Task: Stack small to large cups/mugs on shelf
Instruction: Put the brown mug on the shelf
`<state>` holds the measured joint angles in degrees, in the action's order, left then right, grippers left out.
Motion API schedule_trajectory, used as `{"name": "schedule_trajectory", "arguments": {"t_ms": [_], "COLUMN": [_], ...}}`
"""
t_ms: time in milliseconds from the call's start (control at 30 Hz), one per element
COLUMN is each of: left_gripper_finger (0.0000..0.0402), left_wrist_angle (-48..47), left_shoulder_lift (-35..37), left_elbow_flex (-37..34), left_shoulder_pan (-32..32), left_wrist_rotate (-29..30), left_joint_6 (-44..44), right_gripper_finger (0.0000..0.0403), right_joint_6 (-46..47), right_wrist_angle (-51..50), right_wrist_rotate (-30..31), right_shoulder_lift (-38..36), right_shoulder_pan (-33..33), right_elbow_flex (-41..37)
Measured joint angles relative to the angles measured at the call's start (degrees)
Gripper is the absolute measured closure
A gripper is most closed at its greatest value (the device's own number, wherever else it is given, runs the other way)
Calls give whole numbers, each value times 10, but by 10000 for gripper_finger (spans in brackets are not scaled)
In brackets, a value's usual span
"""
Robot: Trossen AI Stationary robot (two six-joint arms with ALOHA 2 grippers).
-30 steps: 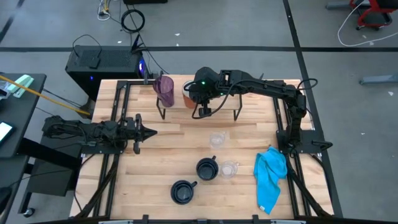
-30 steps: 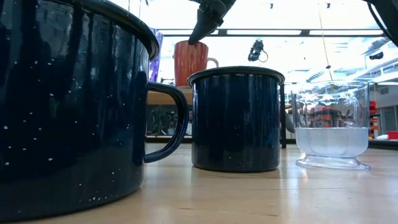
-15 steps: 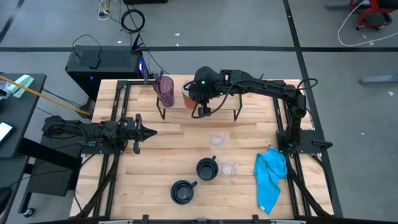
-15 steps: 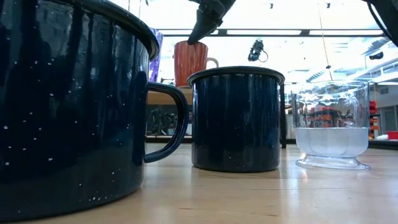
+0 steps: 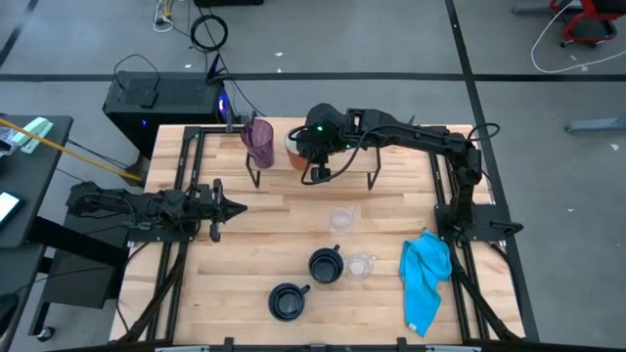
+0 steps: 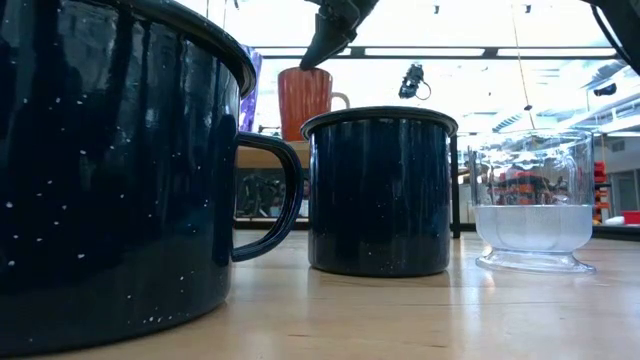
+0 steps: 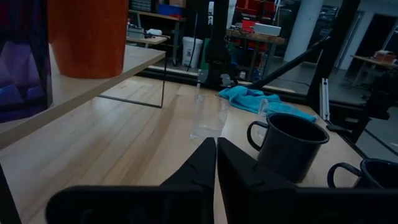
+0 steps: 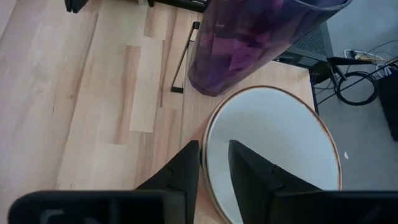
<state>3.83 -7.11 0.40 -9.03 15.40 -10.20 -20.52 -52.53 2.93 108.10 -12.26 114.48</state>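
Loosely astride the rim of the orange mug, my right gripper stands over the shelf, one finger inside the white bowl and one outside, the gap between them clearly wider than the wall's thickness. The mug sits on the shelf just beside the purple tumbler; in the right wrist view their walls look very close, though I cannot tell whether they touch.

My left gripper waits low over the table's left side, fingers pressed together and holding nothing.

Off the shelf, out on the table, are two navy mugs and two clear glasses, with a blue cloth to their right.

The risk I see is in pulling away. If my inner finger drags on the rim as I rise, I could tip the mug or nudge it into the tumbler, and a tall, light tumbler near the shelf's end would topple easily. The mug also looks close to the plank's back edge, so a sideways pull might slide it off. I would judge a wider opening and a straight lift safest.
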Motion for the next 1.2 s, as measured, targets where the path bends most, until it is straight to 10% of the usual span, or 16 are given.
{"name": "schedule_trajectory", "arguments": {"t_ms": [1200], "left_gripper_finger": [378], "left_wrist_angle": [-2], "left_shoulder_lift": [0], "left_elbow_flex": [0], "left_shoulder_pan": [0], "left_wrist_rotate": [0], "left_joint_6": [0], "right_gripper_finger": [208], "right_joint_6": [92], "right_wrist_angle": [-113], "right_wrist_rotate": [28], "right_shoulder_lift": [-69], "right_shoulder_pan": [-79], "right_elbow_flex": [-68]}}
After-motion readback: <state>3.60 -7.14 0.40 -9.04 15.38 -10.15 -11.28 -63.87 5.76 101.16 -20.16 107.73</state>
